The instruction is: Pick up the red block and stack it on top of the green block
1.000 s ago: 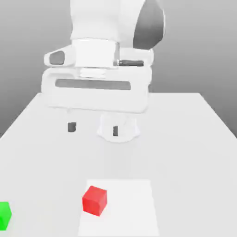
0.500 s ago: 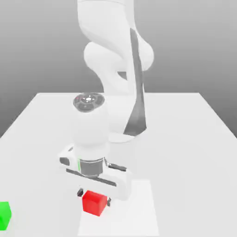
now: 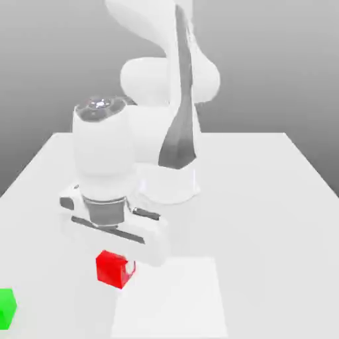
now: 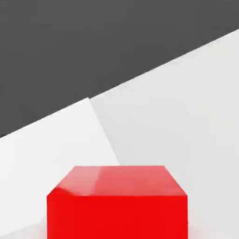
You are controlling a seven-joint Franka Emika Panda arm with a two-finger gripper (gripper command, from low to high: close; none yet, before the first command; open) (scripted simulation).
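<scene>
The table is the widest thing before me, a flat, smooth, matte white slab, with a slightly brighter square patch let into it near the front edge. Over it rises my arm, glossy white and rounded, with a dark grey strip down one link; its base stands behind the red block.

My claw is clamped on the red block. The block sits under the flat white hand body, and a small whitish finger part shows against the face that looks toward the exterior view's right. The block seems lifted a little clear of the table, just off the patch's corner on the exterior view's left.

The red block is a small plain cube, bright red, sharp-edged and matte; in the hand view its top face catches a pale sheen.

The green block, a like cube in bright green, rests on the table well apart from the red block, toward the exterior view's left and cut by the frame edge.
</scene>
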